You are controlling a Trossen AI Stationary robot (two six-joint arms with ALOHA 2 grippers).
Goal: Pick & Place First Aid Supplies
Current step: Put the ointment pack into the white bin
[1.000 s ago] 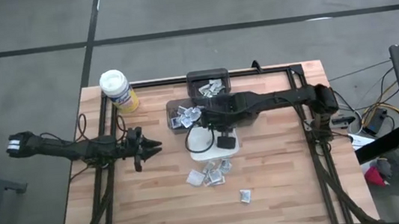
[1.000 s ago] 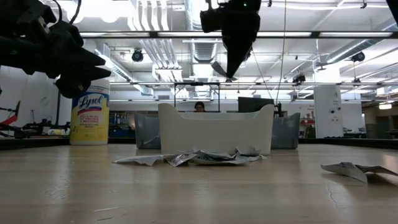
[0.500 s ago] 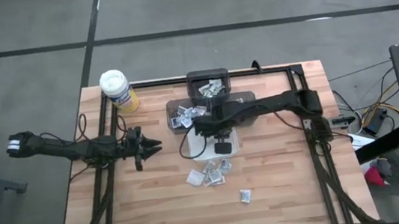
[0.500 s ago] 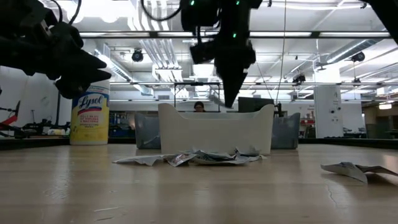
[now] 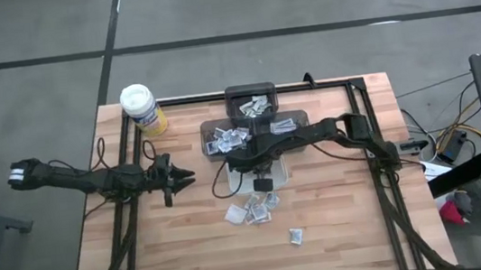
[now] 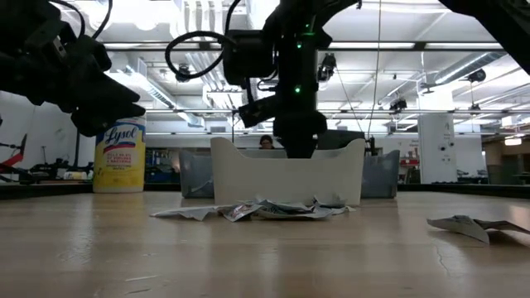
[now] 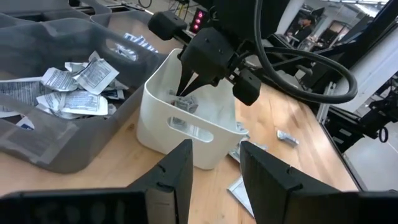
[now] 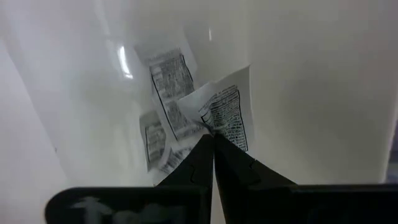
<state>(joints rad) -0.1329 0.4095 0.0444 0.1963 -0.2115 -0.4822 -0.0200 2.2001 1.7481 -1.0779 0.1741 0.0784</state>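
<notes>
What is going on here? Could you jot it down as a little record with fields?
Right gripper: shut on a packet, lowered into the white dish
Left gripper: open, holding nothing, waiting at the table's left side
In the dish: a few packets already lie inside
Grey bins: more packets, behind the dish
Loose packets: scattered on the wooden table in front of the dish
Yellow canister: upright at the far left corner

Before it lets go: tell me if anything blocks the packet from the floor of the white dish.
Nothing visible does. The right claw, shut on a small white printed packet, hangs inside the white rectangular plastic dish, with only other packets on its floor.
</notes>
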